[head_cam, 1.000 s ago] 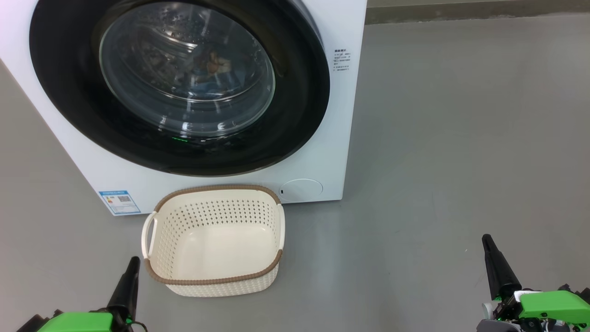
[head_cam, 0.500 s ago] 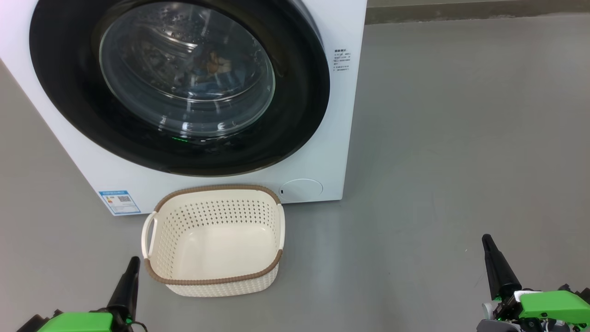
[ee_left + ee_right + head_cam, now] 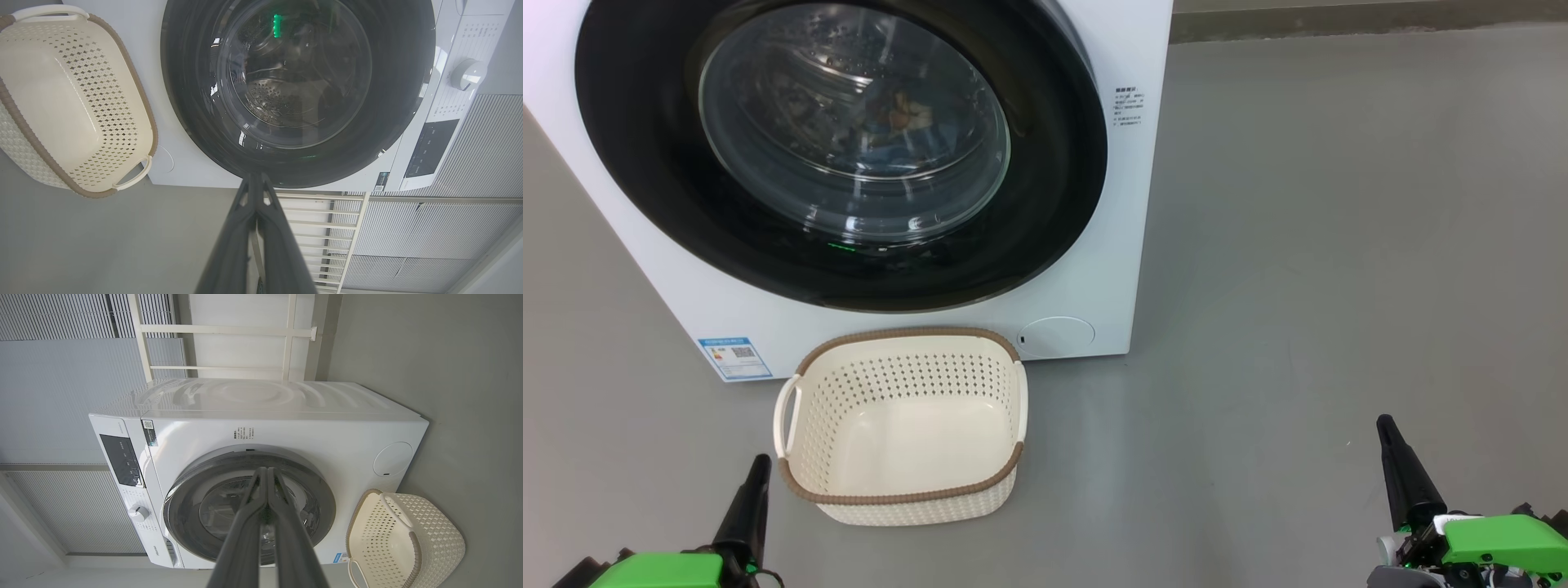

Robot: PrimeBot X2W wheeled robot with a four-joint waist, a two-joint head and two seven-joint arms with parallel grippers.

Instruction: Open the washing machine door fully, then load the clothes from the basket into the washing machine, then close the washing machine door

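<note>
The white washing machine (image 3: pixel 1094 204) stands ahead with its black-rimmed door (image 3: pixel 1045 196) closed flat against the front. Through the door glass a bit of the clothes (image 3: pixel 903 114), orange-brown and blue, lies inside the drum. The cream basket (image 3: pixel 903 425) with a brown rim sits on the floor just before the machine, nothing in it. My left gripper (image 3: pixel 760 465) is shut, low at the basket's left corner and apart from it. Far to the right my right gripper (image 3: pixel 1384 425) is shut over bare floor. Both wrist views show the fingers (image 3: pixel 255 192) pressed together with the door (image 3: pixel 318 498) beyond.
Grey floor (image 3: pixel 1339 245) spreads wide to the right of the machine. A blue label (image 3: pixel 734 357) and a round hatch (image 3: pixel 1058 336) mark the machine's lower front. A white rail (image 3: pixel 229 330) and slatted wall panels stand behind the machine.
</note>
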